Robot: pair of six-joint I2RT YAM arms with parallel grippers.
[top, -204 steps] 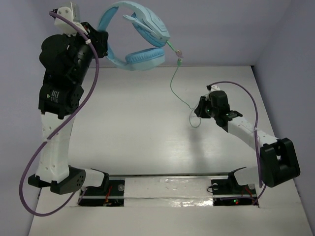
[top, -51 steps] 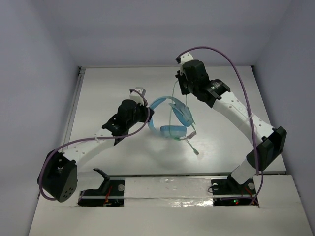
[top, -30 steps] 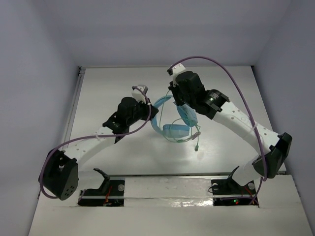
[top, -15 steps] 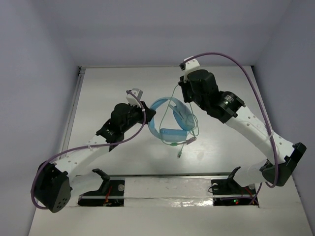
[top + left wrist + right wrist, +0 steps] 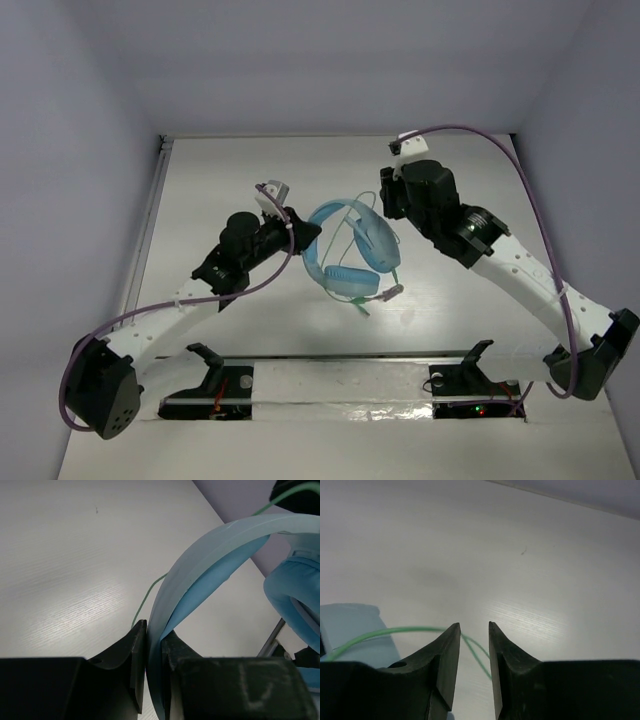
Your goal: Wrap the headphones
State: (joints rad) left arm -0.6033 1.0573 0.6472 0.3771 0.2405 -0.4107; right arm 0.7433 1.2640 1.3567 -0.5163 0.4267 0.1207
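My left jaws are clamped on the headband (image 5: 200,555) of the headphones (image 5: 365,238), which hang above the middle of the table (image 5: 220,180), while my right jaws, at their upper right, stand narrowly apart with the thin green cable (image 5: 395,629) crossing behind the gap.

This looked like a robotics lab test cell; a bare white table (image 5: 200,180) sat boxed in by plain lilac walls (image 5: 80,100); a left arm (image 5: 170,310) and right arm (image 5: 520,275) were bolted to its near edge, purple cables (image 5: 522,200) looping along them.
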